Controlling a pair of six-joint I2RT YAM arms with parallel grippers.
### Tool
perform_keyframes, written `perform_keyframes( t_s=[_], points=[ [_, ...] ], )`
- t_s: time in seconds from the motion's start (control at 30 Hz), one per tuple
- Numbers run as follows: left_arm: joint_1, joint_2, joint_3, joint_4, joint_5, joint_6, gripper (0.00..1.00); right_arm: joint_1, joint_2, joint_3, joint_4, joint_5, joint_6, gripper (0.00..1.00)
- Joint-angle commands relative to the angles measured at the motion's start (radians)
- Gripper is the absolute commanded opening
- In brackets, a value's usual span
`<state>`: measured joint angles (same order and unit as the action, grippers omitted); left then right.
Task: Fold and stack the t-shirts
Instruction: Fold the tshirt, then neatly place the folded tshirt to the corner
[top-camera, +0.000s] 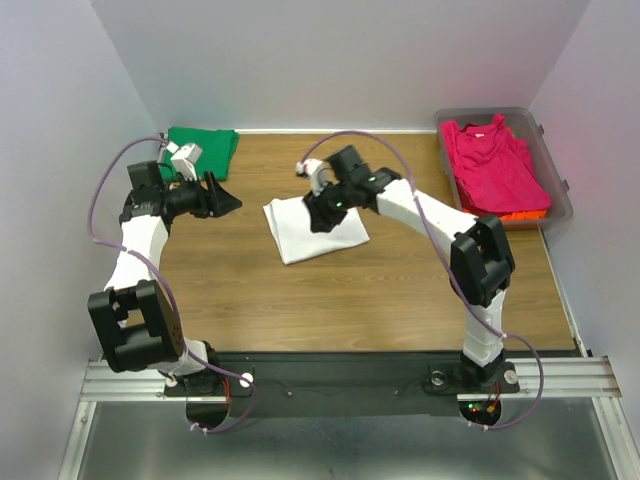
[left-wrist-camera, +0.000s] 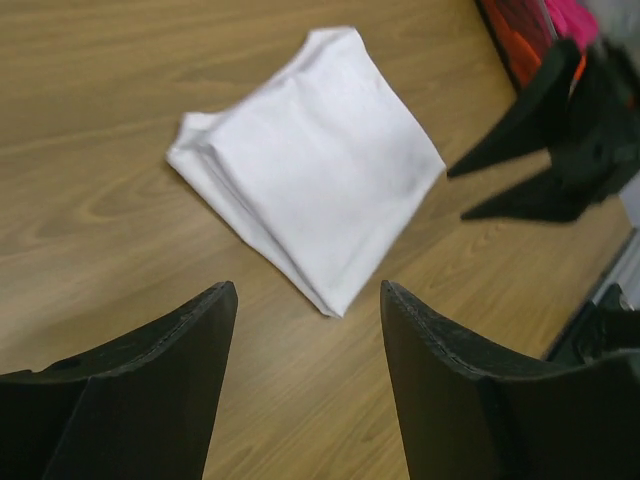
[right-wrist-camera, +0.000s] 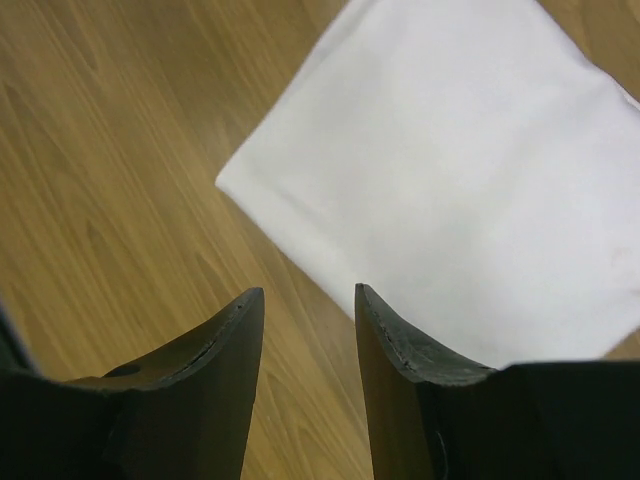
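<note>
Since the left gripper (left-wrist-camera: 305, 290) and right gripper (right-wrist-camera: 308, 295) both hang open and empty, the folded white shirt (top-camera: 295, 240) mid-frame lies loose. Pinching only its top layer could totally drag the fold apart.

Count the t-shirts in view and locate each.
4. White t-shirt folded at the centre of the table; green t-shirt at its far left corner; magenta-pink t-shirt in the grey tub, far right; orange t-shirt under it, an edge showing. Others may be hidden.
</note>
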<state>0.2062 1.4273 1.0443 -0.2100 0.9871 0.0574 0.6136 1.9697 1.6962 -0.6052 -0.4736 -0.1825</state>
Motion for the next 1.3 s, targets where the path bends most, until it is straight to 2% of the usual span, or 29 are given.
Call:
perform_keyframes(
  t_s=[0.0, 0.27, 0.6, 0.73, 0.77, 0.87, 0.9, 0.93, 1.07, 1.27],
  points=[
    [0.035, -0.022, 0.043, -0.037, -0.07, -0.021, 0.71, 0.164, 0.034, 0.017, 0.065, 0.3, -0.098, 0.47],
    [0.05, -0.08, -0.052, -0.009, -0.143, -0.039, 0.71, 0.325, 0.164, 0.059, 0.142, 0.467, -0.172, 0.48],
    [0.05, -0.067, -0.124, 0.008, -0.156, -0.022, 0.71, 0.35, 0.239, 0.045, 0.191, 0.513, -0.21, 0.49],
    [0.05, -0.061, -0.174, 0.046, -0.171, -0.085, 0.72, 0.35, 0.254, 0.033, 0.194, 0.5, -0.216, 0.35],
    [0.048, -0.061, -0.205, 0.076, -0.179, -0.125, 0.75, 0.35, 0.256, 0.033, 0.194, 0.498, -0.216, 0.24],
    [0.048, -0.053, -0.242, 0.125, -0.249, -0.215, 0.78, 0.348, 0.25, 0.036, 0.199, 0.492, -0.207, 0.09],
    [0.05, -0.047, -0.245, 0.129, -0.252, -0.249, 0.79, 0.345, 0.247, 0.039, 0.202, 0.483, -0.201, 0.01],
    [0.05, -0.033, -0.25, 0.138, -0.252, -0.272, 0.79, 0.344, 0.244, 0.049, 0.203, 0.478, -0.193, 0.01],
    [0.029, 0.005, -0.286, 0.24, -0.248, -0.39, 0.91, 0.319, 0.225, 0.088, 0.206, 0.415, -0.132, 0.01],
    [-0.046, 0.08, -0.303, 0.404, -0.31, -0.559, 0.94, 0.291, 0.218, 0.123, 0.206, 0.366, -0.071, 0.01]
  ],
)
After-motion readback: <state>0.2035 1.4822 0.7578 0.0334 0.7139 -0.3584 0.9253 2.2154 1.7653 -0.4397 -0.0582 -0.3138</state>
